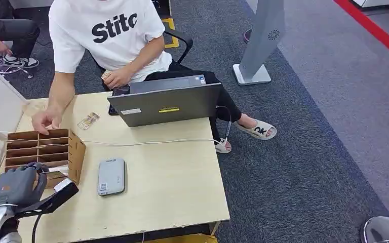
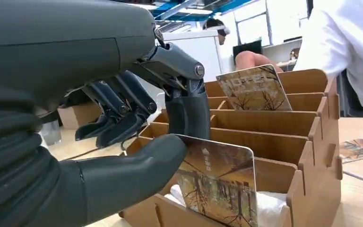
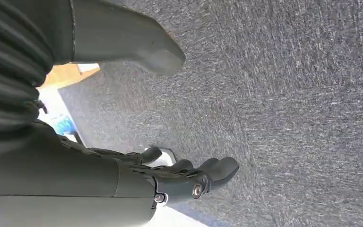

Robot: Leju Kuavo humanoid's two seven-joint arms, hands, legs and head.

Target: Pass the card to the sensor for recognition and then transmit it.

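Here the wooden slotted card box holds one card upright in a far slot and a printed card in the nearest, standing on edge, tilted, pinched by the left hand. Right hand hangs spread over carpet, holding nothing.

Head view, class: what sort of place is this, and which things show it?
Probably an office or demo reception desk: a person works at a laptop on a wooden table, beside a card sensor, a slotted card box and grey carpet.
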